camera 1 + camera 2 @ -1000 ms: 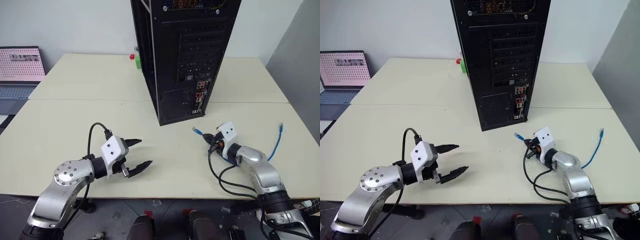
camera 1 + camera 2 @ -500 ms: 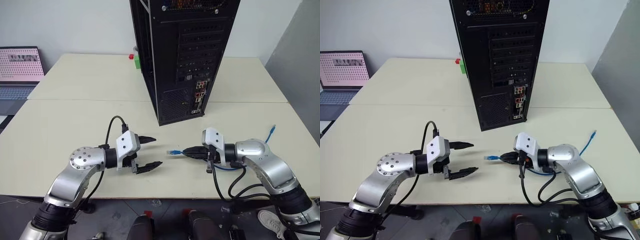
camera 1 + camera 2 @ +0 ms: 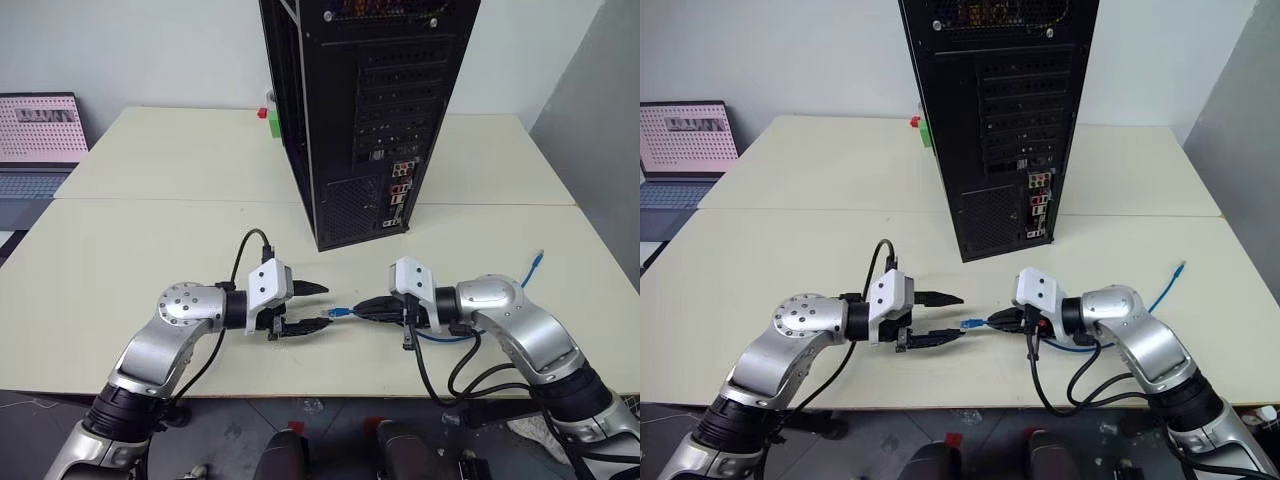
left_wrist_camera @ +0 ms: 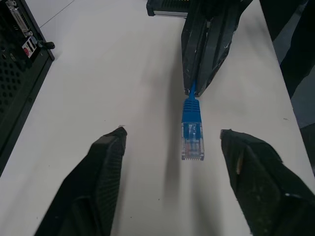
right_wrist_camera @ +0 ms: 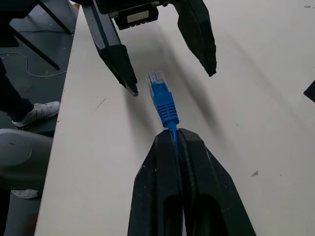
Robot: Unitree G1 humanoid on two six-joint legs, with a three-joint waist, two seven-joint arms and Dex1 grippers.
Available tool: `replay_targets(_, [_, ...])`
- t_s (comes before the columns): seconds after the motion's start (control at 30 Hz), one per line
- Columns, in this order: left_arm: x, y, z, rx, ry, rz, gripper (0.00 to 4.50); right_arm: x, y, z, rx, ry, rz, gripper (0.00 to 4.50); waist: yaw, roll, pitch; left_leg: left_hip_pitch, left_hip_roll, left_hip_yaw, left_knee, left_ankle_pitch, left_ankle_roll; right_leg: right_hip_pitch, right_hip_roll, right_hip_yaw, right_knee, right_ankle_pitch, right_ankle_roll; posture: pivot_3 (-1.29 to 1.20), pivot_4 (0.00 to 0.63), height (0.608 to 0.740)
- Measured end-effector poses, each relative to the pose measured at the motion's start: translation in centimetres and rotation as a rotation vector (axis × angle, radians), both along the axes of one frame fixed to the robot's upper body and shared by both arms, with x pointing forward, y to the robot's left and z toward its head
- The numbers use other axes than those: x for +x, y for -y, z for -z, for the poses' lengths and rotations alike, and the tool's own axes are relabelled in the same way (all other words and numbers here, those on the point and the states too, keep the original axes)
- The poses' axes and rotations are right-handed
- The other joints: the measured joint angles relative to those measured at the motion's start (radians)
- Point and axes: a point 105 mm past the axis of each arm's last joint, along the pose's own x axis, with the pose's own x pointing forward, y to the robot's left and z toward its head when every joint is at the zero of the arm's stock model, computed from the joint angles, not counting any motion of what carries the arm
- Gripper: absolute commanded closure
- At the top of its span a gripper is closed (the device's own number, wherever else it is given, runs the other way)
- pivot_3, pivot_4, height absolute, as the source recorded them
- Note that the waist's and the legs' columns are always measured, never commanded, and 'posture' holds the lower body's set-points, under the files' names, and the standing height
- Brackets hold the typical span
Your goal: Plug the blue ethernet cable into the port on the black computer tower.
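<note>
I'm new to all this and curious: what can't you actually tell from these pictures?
- Which socket on the black computer tower is the port: too small in the head views.
- The blue ethernet cable behind its plug: hidden inside the shut right gripper.
- The tower's top: cut off by the picture edge.

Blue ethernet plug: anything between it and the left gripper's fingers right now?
Nothing visible. The plug sticks out past the right gripper, which is shut on the blue ethernet cable just behind it. The left gripper is open, one finger either side of the plug, with only bare table in the gaps.
</note>
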Motion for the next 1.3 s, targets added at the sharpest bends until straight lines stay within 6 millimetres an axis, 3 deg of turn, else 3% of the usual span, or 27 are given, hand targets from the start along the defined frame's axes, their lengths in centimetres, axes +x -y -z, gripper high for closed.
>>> replay_targets(0.33, [-0.1,0.3,0.7,0.025,-0.012,0.029,4.16,0.1,-0.1,-0.1,0.002,0.007,0.005,4.5,0.0,0.0,0.0,0.0,0.0,0.0,0.0,0.0,0.0,0.0,0.0,-0.002,0.0,0.001,-0.001,0.0,0.15,0.74])
replay_targets(0.53, [0.0,0.3,0.7,0.041,0.025,0.033,4.21,0.2,-0.2,-0.1,0.001,0.008,0.006,4.5,0.0,0.0,0.0,0.0,0.0,0.0,0.0,0.0,0.0,0.0,0.0,-0.003,0.0,0.001,-0.001,0.0,0.15,0.74])
replay_targets(0.57, [0.1,0.3,0.7,0.041,0.03,0.032,4.21,0.2,-0.2,-0.2,0.0,0.009,0.006,4.02,0.0,0.0,0.0,0.0,0.0,0.0,0.0,0.0,0.0,0.0,0.0,-0.003,0.0,0.001,-0.001,0.0,0.15,0.74])
replay_targets(0.73, [0.7,0.5,0.6,0.045,0.132,0.012,4.21,0.1,-0.4,-0.7,0.01,0.009,-0.027,2.94,0.0,0.0,0.0,0.0,0.0,0.0,0.0,0.0,0.0,0.0,0.0,-0.003,0.0,0.001,-0.001,0.0,0.15,0.74])
replay_targets(0.97, [1.1,1.0,-0.3,0.075,0.506,0.045,4.21,0.5,2.6,-3.7,0.074,-0.024,0.035,1.45,0.004,0.0,0.0,-0.001,0.001,-0.001,0.0,0.0,0.0,0.0,-0.002,-0.002,0.0,0.001,-0.002,0.0,0.15,0.74])
replay_targets(1.13, [0.6,1.3,-1.1,0.115,0.905,0.126,4.21,-0.1,2.2,-5.3,0.247,-0.177,0.075,1.39,0.002,0.0,0.0,-0.001,0.001,-0.001,0.0,0.0,0.0,0.0,-0.002,0.0,0.0,0.001,-0.002,0.0,0.15,0.74])
replay_targets(1.3, [-0.2,1.8,-1.9,0.086,1.133,0.18,4.21,-0.4,1.4,-4.9,0.3,-0.277,0.109,1.39,0.003,0.0,0.0,-0.001,0.001,-0.001,0.0,0.0,0.0,0.0,-0.004,0.0,0.0,0.001,-0.001,0.0,0.15,0.74])
